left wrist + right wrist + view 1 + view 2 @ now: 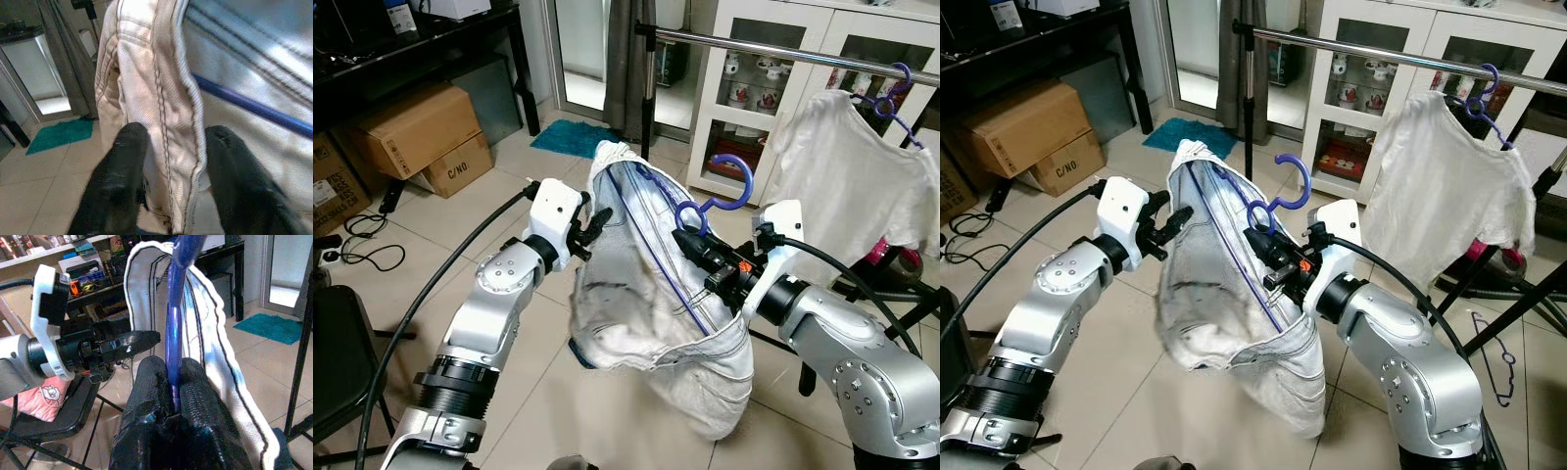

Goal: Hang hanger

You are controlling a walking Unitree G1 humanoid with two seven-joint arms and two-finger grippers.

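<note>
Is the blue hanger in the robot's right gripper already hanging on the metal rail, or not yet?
Not yet. The blue hanger is pinched in the right gripper; its hook stands free below the metal rail.

**Both arms raised, only the right gripper clamped**

The left arm bends up at the elbow, its left gripper (592, 223) open at the cloth's edge. The right arm reaches inward, the right gripper (693, 241) closed tight on a thin blue bar.

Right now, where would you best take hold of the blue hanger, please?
At the straight neck just below the hook, as the right gripper does, approaching from the side. The hanger has its hook free above, and its arms sit buried inside the garment.
</note>
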